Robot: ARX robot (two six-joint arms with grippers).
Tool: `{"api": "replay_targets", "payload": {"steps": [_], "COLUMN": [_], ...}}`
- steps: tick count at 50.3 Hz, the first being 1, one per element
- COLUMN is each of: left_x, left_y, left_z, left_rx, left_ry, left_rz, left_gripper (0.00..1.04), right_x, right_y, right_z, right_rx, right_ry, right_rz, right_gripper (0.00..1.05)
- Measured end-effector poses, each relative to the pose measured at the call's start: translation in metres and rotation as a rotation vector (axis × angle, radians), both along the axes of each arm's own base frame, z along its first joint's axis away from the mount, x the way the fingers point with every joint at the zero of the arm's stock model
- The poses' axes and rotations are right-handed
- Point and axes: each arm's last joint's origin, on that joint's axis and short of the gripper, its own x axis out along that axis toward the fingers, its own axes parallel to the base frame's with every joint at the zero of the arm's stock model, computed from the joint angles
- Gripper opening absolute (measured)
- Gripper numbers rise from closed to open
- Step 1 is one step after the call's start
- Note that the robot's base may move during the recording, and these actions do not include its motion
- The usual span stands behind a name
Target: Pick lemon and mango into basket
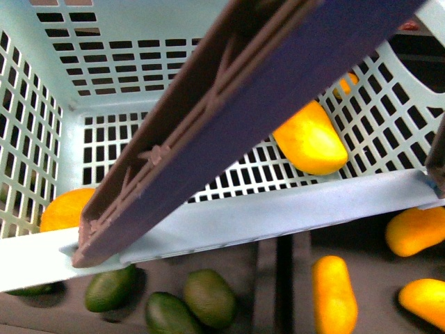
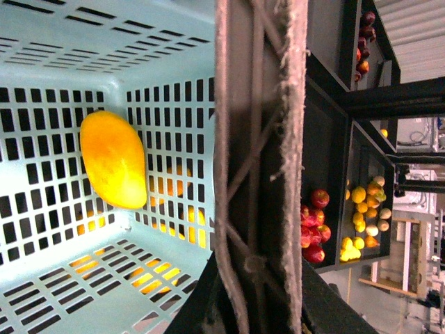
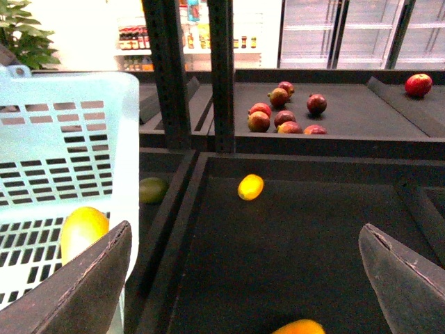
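Beyond the open right tool (image 3: 243,278), lemon (image 3: 250,186) well apart on shelf (image 3: 313,243)

handle (image 1: 229,118) crosses the basket (image 1: 42,139) hiding part of the mango (image 1: 311,139), basket edges cropped in every view, an orange fruit (image 3: 299,327) below between the right jaws cut by frame edge, left jaws unseen, far shelf fruit (image 2: 361,216) including red apples
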Motion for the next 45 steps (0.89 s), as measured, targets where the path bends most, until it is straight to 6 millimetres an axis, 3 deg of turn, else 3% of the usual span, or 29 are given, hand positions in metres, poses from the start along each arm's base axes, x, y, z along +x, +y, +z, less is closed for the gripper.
{"api": "replay_targets", "payload": {"steps": [45], "left_x": [0.0001], "left_y": [0.0002], "left_z": [-0.0001], "left_rx": [-0.004], "left_ry": [0.003], "left_rz": [-0.003], "left_gripper": [0.06], "right_x": [0.0000], "right_y": [0.0001], "right_z": [-0.0001], "right_rx": [0.000], "right_ry": [0.000], "right_rz": [0.003], "right_gripper": [0.96]}}
